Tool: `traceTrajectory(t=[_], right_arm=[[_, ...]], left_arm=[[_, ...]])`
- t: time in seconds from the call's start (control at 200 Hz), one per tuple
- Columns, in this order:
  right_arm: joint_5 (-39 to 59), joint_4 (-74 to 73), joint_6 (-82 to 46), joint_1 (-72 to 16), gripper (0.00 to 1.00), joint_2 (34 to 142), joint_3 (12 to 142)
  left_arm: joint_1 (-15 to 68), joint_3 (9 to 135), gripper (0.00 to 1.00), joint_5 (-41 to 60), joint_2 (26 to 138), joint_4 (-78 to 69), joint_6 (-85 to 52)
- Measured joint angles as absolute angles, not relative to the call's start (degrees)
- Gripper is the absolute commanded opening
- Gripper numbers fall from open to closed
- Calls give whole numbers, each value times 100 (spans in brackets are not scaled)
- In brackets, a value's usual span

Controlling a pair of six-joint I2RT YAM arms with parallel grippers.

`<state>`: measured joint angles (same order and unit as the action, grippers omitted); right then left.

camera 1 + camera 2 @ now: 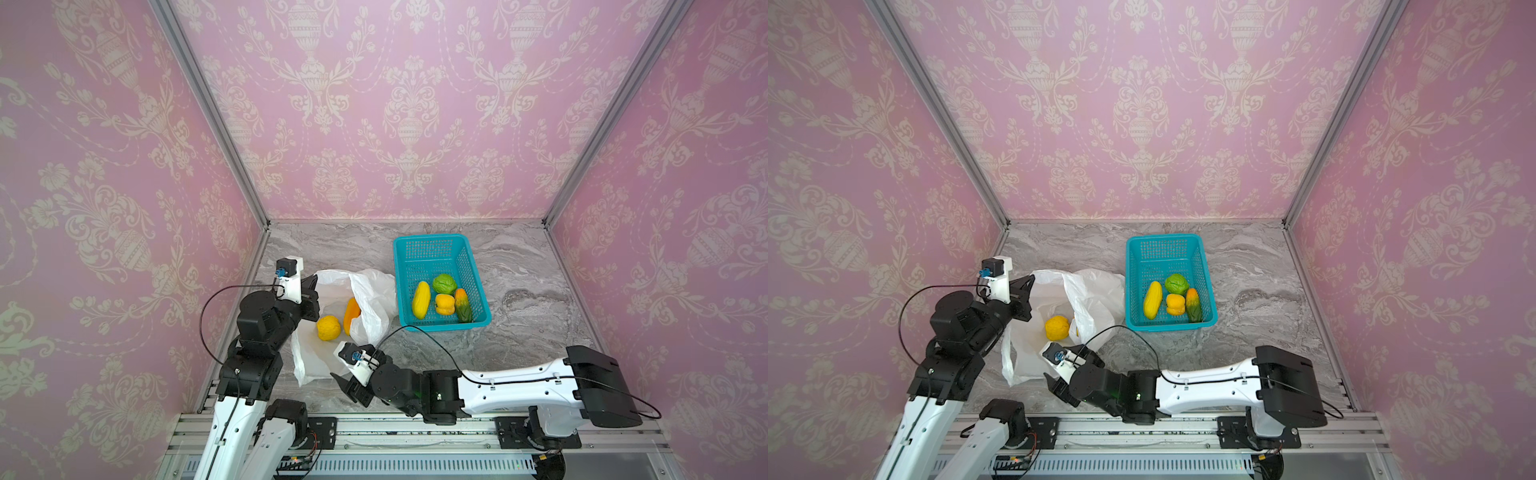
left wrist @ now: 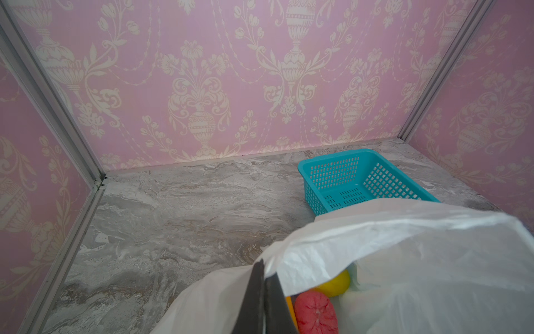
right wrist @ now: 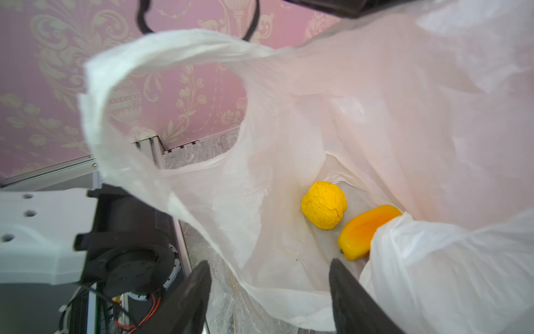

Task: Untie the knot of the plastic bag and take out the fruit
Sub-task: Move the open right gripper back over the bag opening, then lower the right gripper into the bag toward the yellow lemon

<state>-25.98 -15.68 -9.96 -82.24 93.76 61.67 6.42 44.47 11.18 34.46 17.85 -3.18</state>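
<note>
The white plastic bag (image 1: pixel 370 299) (image 1: pixel 1096 303) lies open at the table's left. No knot is in view. One loose handle loop (image 3: pixel 115 86) arches up. My left gripper (image 1: pixel 309 291) (image 2: pixel 264 277) is shut on the bag's far rim and holds it up. Inside lie fruit: a round yellow one (image 1: pixel 328 327) (image 3: pixel 323 205), an orange oblong (image 1: pixel 351 313) (image 3: pixel 364 231) and a red-pink round (image 2: pixel 316 313). At the bag's near mouth my right gripper (image 1: pixel 337 368) (image 3: pixel 268 263) stands open and empty, its jaws either side of the bag's lower edge.
A teal basket (image 1: pixel 440 239) (image 1: pixel 1165 237) (image 2: pixel 367 151) stands right of the bag. It holds a yellow oblong (image 1: pixel 420 300), a green round (image 1: pixel 444 284), a yellow-orange fruit (image 1: pixel 444 304) and an orange-green oblong (image 1: pixel 462 305). Pink walls close three sides.
</note>
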Motion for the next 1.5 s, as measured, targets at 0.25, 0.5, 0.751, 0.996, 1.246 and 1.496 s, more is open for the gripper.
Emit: traceTrajectory(t=[0.25,0.5,0.751,0.996,1.246,1.496], right_arm=[[-2626,-1522,-1485,-7898,66,9963,6418],[-3214,-2198,-683,-8844,69,8670,5500],[-3509,-2862,-80,-9415,64,7017,5033],[-3459,-2665,-60,-9465,58,8643,6322],[-3684,-2434,-158,-9188,54,10245,7365],[-4121,-2368,-482,-8451,54,11177,7693]], left_arm=[[642,4449,0,987,3433,1809,-423],[642,4493,0,989,3435,1918,-506],[611,4560,0,847,3433,1944,-506],[611,4560,0,845,3433,1946,-506],[611,4560,0,845,3420,1949,-506],[611,4560,0,845,3417,1949,-506]])
